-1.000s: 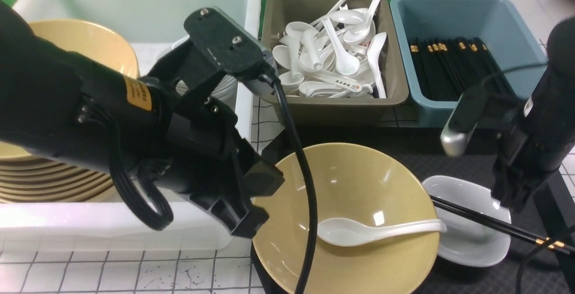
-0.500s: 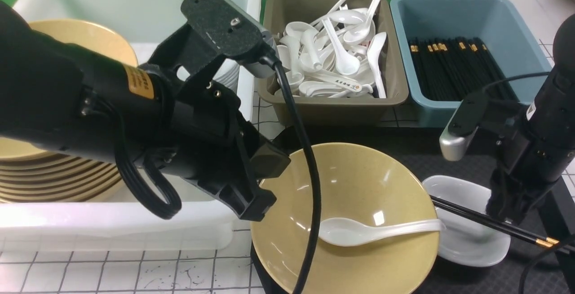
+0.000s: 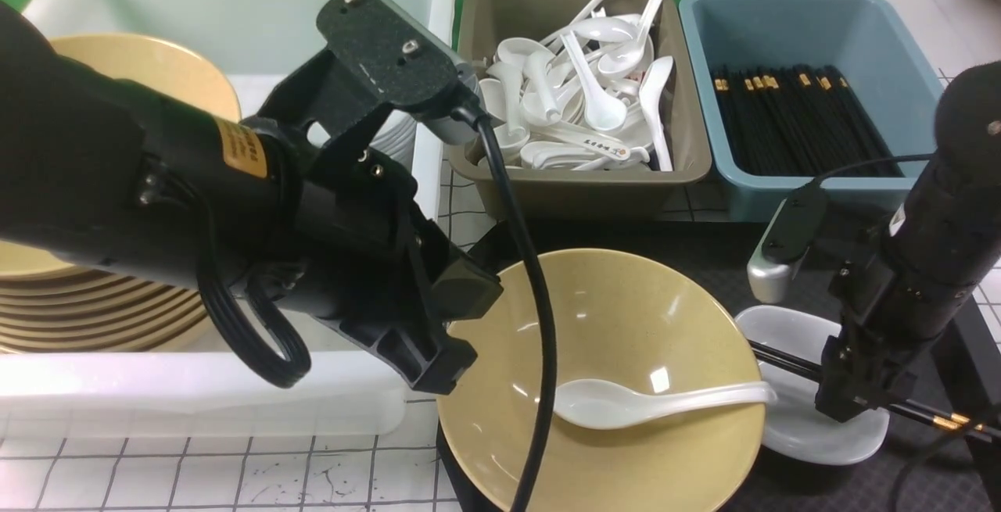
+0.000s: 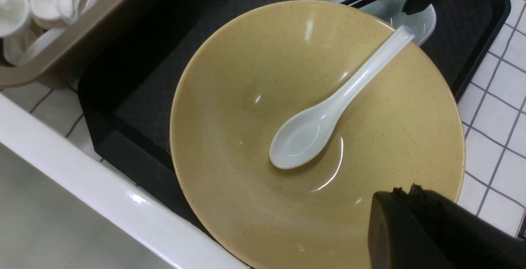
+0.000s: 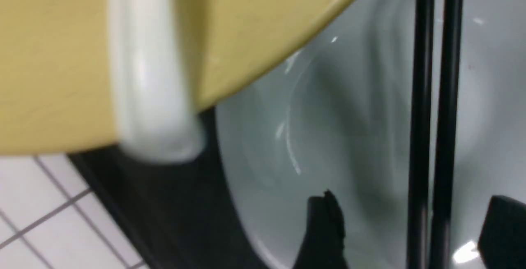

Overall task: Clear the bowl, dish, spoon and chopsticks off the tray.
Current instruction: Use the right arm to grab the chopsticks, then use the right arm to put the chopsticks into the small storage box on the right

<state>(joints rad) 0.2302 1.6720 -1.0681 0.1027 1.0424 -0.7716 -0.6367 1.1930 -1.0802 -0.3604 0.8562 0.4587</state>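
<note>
The right gripper point(image 5: 413, 224) is straddling the chopsticks point(image 5: 422, 96), jaws apart, seemingly readying a pinch over the dish point(image 5: 337, 137). The left gripper point(image 4: 407, 190), jaws together, is hanging above the bowl point(image 4: 246, 96).

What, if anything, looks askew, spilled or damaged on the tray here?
Nothing is spilled or broken. The chopsticks lie slantwise across the dish, and the spoon rests in the bowl with its handle poking over the rim. That is ordinary clutter on the tray.
</note>
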